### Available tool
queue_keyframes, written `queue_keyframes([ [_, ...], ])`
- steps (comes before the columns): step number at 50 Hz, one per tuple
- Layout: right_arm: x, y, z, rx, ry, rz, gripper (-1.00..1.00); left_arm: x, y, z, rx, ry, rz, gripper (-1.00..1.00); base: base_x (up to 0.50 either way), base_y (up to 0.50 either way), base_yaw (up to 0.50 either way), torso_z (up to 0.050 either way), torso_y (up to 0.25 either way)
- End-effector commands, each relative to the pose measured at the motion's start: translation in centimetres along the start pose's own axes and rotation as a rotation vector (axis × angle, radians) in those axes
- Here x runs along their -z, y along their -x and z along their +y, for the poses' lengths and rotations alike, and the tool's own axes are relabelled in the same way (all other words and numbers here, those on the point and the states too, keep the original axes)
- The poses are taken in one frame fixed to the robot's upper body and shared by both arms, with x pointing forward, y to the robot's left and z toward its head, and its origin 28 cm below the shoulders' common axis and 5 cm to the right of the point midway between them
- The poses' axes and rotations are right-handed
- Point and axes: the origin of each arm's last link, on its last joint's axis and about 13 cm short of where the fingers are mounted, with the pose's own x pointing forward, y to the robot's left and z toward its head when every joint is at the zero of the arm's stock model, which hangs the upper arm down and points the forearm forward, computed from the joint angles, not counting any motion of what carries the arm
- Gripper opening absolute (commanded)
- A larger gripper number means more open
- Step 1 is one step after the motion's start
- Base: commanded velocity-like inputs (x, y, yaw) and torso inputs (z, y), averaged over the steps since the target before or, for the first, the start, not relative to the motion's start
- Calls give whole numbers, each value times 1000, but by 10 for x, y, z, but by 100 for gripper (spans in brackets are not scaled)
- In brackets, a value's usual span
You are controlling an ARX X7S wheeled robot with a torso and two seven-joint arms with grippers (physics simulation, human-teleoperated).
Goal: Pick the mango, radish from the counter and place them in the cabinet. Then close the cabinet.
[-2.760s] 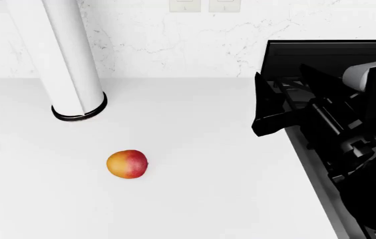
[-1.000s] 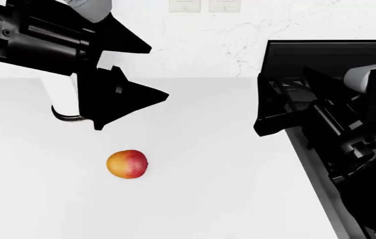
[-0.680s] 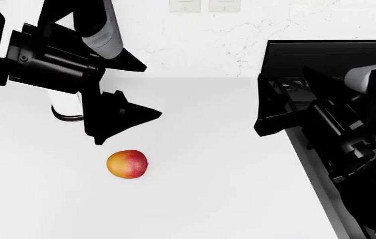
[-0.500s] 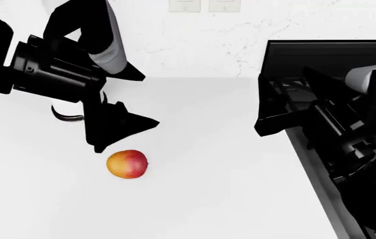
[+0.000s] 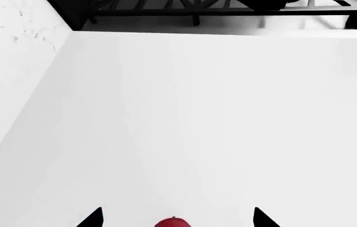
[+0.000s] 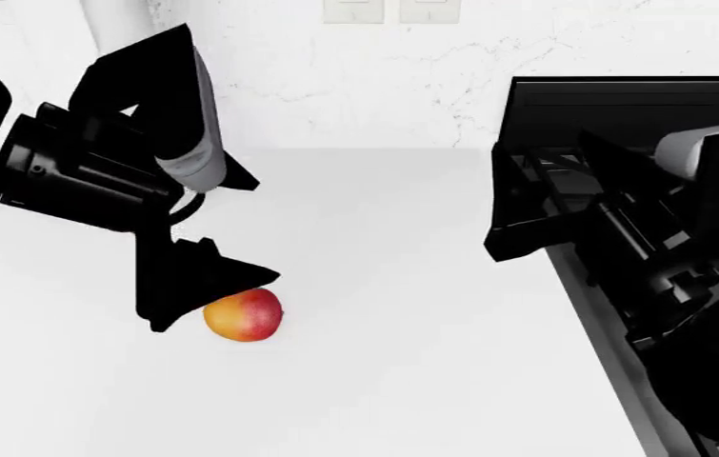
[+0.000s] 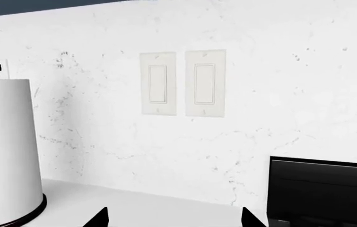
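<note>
One mango (image 6: 245, 315) lies on the counter (image 6: 410, 381), beside the stove (image 6: 613, 109); left gripper (image 6: 226, 286), jaws spread, hangs just over it. Risk: a finger nudges it, and it rolls away.

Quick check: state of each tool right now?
Left tool: open, empty, jaws spread just above the mango.
Right tool: open, empty, over the counter's right side.
</note>
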Motion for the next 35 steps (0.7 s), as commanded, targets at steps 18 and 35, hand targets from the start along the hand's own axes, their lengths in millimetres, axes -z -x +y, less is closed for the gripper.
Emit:
queue_keyframes([
  [18,2,-1,1,4,-4,5,100,13,1,-10,35,26,43,100,0,0,0,0,0],
  [35,6,-2,-1,7,-23,8,100,23,-15,-5,43,50,60,100,0,0,0,0,0],
])
